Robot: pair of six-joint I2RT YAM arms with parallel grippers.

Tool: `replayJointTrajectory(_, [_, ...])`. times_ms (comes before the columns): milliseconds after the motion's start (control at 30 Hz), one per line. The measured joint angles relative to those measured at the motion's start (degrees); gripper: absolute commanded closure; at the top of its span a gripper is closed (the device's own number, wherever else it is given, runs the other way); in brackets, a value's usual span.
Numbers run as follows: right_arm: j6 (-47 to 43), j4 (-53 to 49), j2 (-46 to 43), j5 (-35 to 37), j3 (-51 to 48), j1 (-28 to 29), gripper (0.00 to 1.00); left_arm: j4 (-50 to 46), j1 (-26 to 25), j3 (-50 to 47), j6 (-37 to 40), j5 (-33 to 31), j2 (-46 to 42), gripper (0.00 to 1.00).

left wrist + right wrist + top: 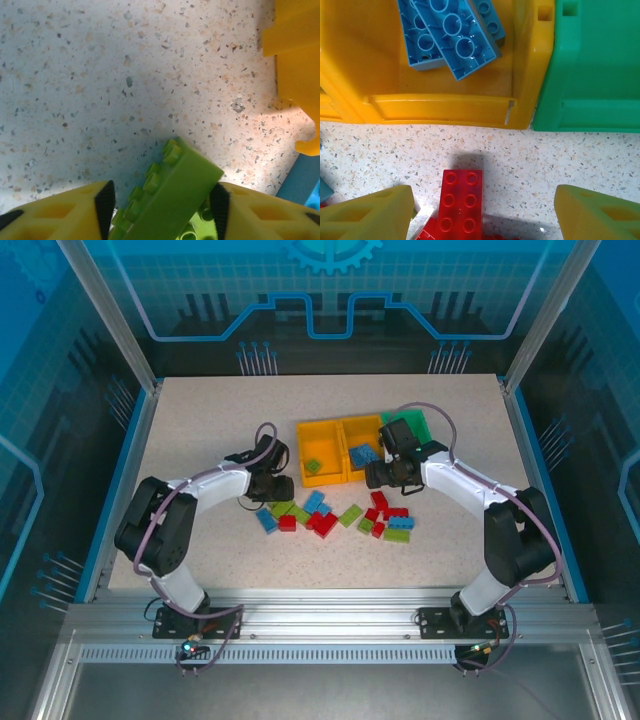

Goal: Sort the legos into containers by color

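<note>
Your left gripper (pixel 162 202) is closing around a lime brick (pixel 172 187), which tilts over the table (pixel 100 75); your right gripper (pixel 482 212) stands wide apart, a red brick (pixel 460 200) lying between its fingers; from that brick, the yellow bin (pixel 440 107) holding blue bricks (pixel 452 35) sits at 11 o'clock and the green bin (pixel 590 65) at 1 o'clock; loose legos (pixel 335 518) lie between the arms.

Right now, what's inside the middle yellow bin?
Blue legos, at least three, overlapping, two with hollow undersides up, lie in the middle yellow bin. Whatever lies under the pile is covered, and the bin's far part is cut off in the wrist view.
</note>
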Motion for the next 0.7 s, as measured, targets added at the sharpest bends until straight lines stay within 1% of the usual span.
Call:
replayJointTrajectory(100, [0.00, -0.07, -0.17, 0.02, -0.33, 0.00, 0.23, 0.04, 0.00, 0.66, -0.09, 0.04, 1.33, 0.65])
replayJointTrajectory(167, [0.00, -0.07, -0.24, 0.04, -0.33, 0.00, 0.23, 0.07, 0.00, 0.87, -0.26, 0.02, 1.75, 0.71])
replayJointTrajectory(300, [-0.02, -0.07, -0.52, 0.04, -0.33, 0.00, 0.23, 0.04, 0.00, 0.96, -0.39, -0.04, 1.81, 0.78])
replayJointTrajectory(400, [-0.02, -0.04, -0.55, 0.04, -0.37, 0.00, 0.23, 0.07, 0.00, 0.96, -0.46, -0.20, 1.68, 0.81])
replayJointTrajectory(533, [0.00, -0.04, -0.55, 0.04, -0.46, 0.00, 0.23, -0.02, 0.00, 0.94, -0.87, -0.22, 0.72, 0.81])
replayJointTrajectory(700, [0.00, 0.02, -0.66, 0.00, -1.01, 0.00, 0.23, -0.09, -0.02, 1.70, -2.51, -0.20, -4.07, 0.79])
